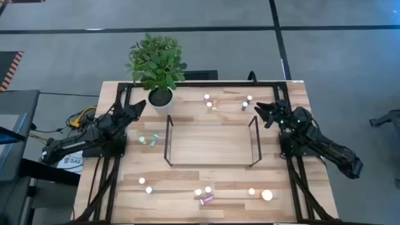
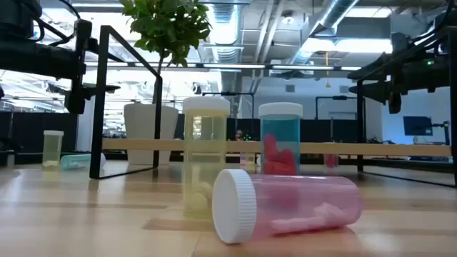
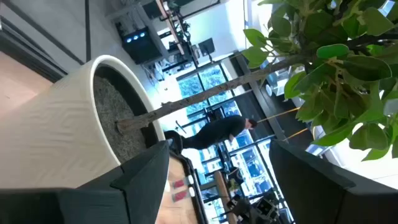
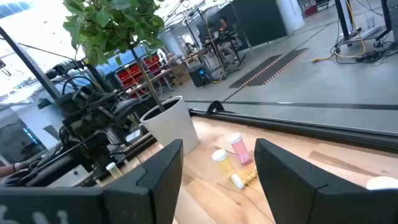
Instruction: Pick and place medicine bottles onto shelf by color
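Note:
The light-wood shelf point(image 1: 209, 145) with thin black wire ends stands at the table's middle, with nothing on it. Small white-capped medicine bottles lie scattered: a yellow one and a teal one point(image 1: 149, 140) left of the shelf, several at the far side point(image 1: 212, 103), several along the near edge, among them a pink one on its side point(image 1: 206, 199) and a wider white-orange one point(image 1: 267, 195). My left gripper point(image 1: 139, 107) is open, raised near the plant pot. My right gripper point(image 1: 261, 113) is open, raised by the shelf's far right corner. Both are empty.
A white pot point(image 1: 160, 100) with a green plant stands at the far left, right in front of my left gripper point(image 3: 217, 168). A black table frame point(image 1: 206, 82) runs along the far edge and sides. In the low view, a yellow bottle point(image 2: 206, 157) and a teal bottle point(image 2: 280, 139) stand behind the lying pink bottle point(image 2: 285, 203).

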